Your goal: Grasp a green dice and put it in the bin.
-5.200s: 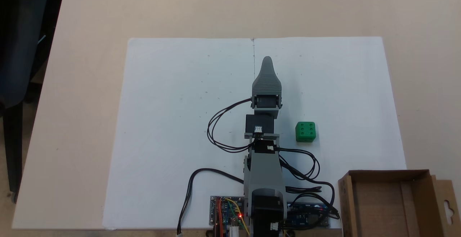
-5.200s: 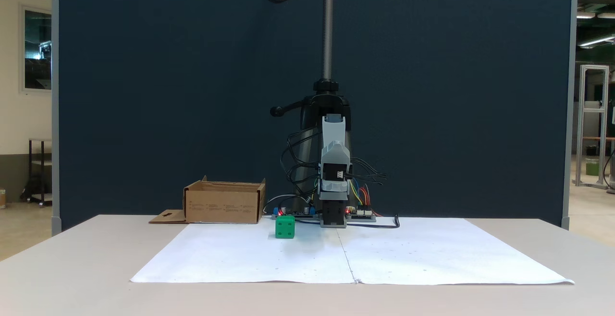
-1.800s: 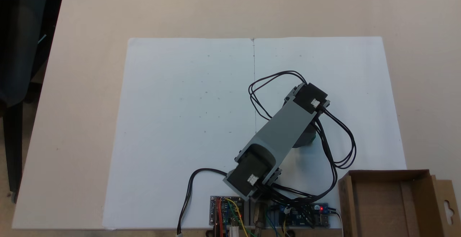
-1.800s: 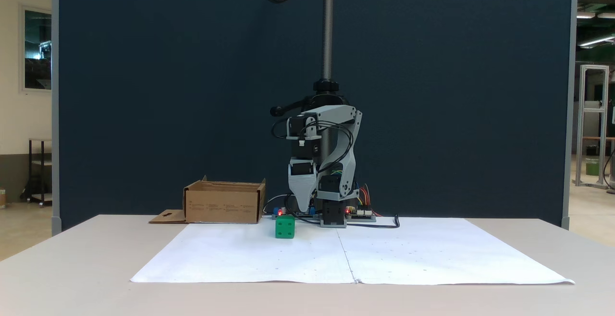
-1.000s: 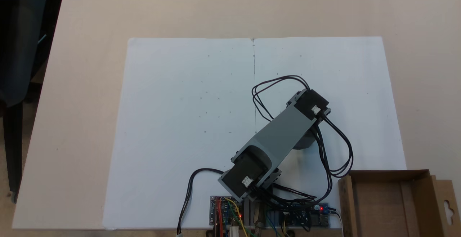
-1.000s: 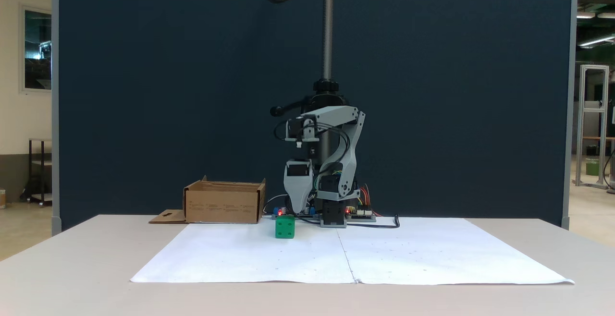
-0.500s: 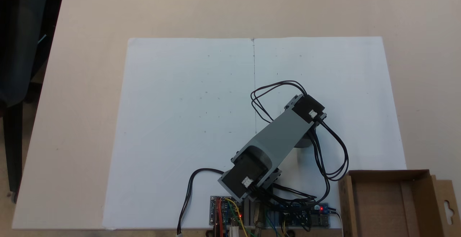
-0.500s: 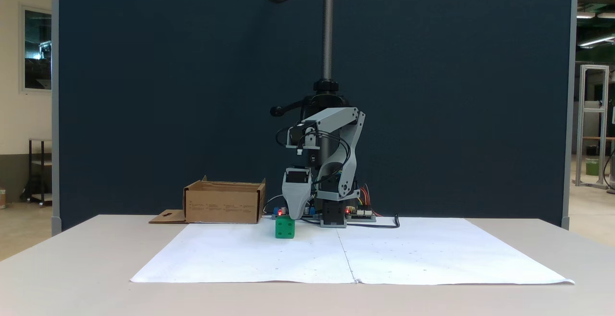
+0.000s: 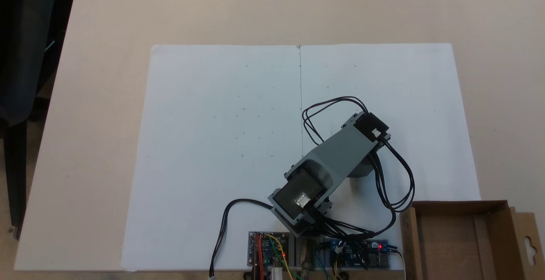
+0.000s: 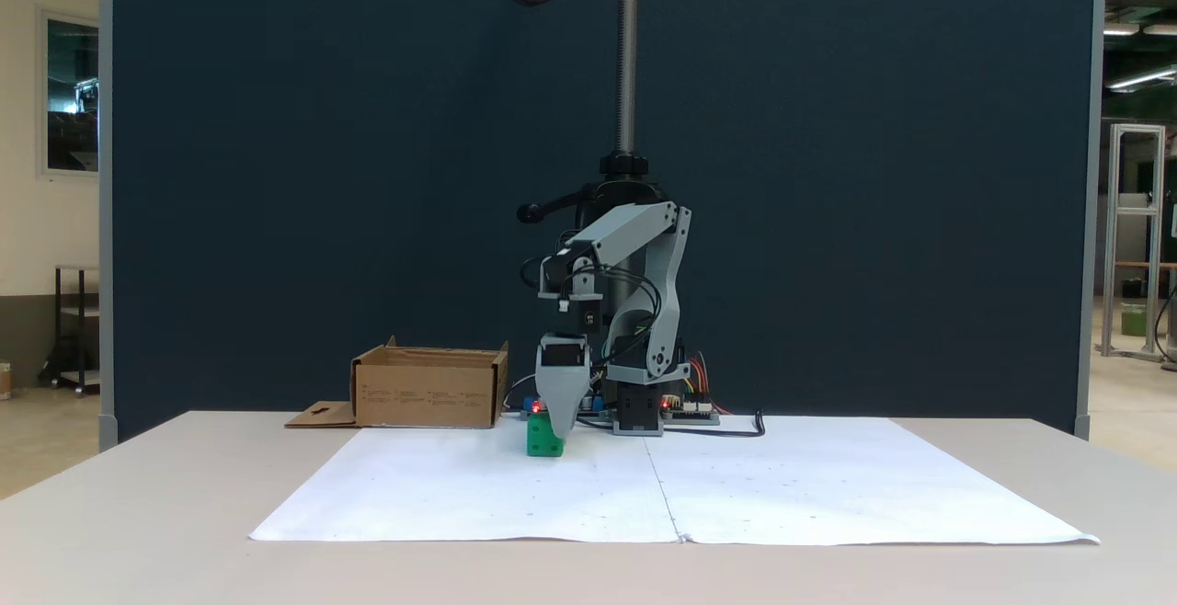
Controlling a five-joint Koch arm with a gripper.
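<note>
One fixed cam looks straight down on the table (image 9: pixel 272 12); other sits low, facing arm (image 10: pixel 634 311) front-on; both share paper sheet (image 9: pixel 213 144).

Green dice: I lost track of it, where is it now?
In a fixed view the green dice sits on the white paper, right of the bin, with the gripper lowered onto it.

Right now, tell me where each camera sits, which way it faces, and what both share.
A fixed view: above the table, looking straight down on the white paper; the arm shows from its top.
A fixed view: at table height, facing the arm's front; its claw points down at the green dice.
Shared: the arm, the paper and the bin.
</note>
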